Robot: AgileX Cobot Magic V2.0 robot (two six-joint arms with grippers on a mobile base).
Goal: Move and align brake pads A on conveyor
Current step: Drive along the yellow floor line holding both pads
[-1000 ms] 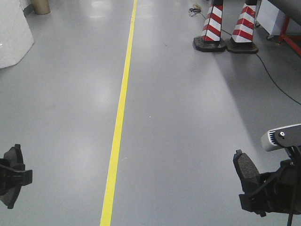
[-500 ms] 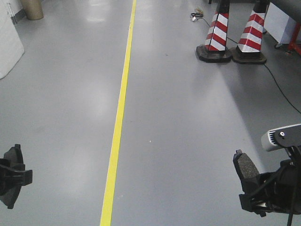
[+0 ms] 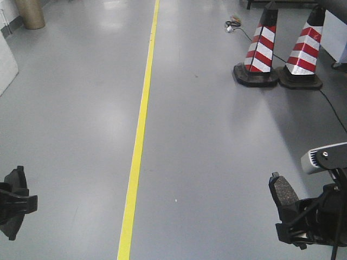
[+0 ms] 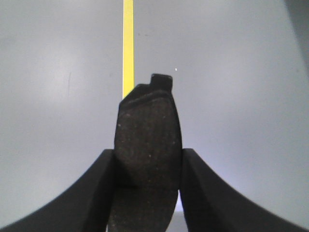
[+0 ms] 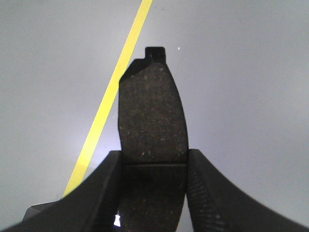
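Each pincer (image 4: 145, 193) (image 5: 152, 193) clamps a brake pad (image 4: 145, 145) (image 5: 152, 121), lower ends apparently cut off.

No legible text, labels, brand marks or numbers in any view. Only markings: red-and-white stripes on two traffic cones (image 3: 279, 51), upper right; plain yellow line (image 3: 139, 130) painted on the floor.

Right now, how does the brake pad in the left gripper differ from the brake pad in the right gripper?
In the wrist views, the left gripper's brake pad shows no groove, while the right gripper's brake pad shows a thin groove at the fingers. The left pad's body covers the yellow floor line; the right pad's tip stands beside it. Both are dark, rough, and clamped upright between black fingers.
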